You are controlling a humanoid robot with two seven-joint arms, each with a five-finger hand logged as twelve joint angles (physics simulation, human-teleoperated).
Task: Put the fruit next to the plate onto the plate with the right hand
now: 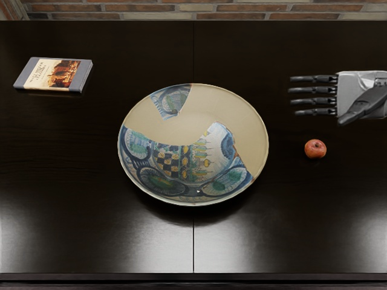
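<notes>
A small red apple [315, 148] lies on the dark table just right of a large patterned plate [248, 121], a short gap apart from its rim. My right hand [314, 95] comes in from the right edge and hovers behind and above the apple, fingers stretched flat toward the left, holding nothing. The plate has a beige surface with blue, green and yellow painted patches and holds nothing. The left arm does not show.
A book [53, 74] lies at the far left of the table. A brick wall runs along the back edge. The table's front edge crosses the bottom of the view.
</notes>
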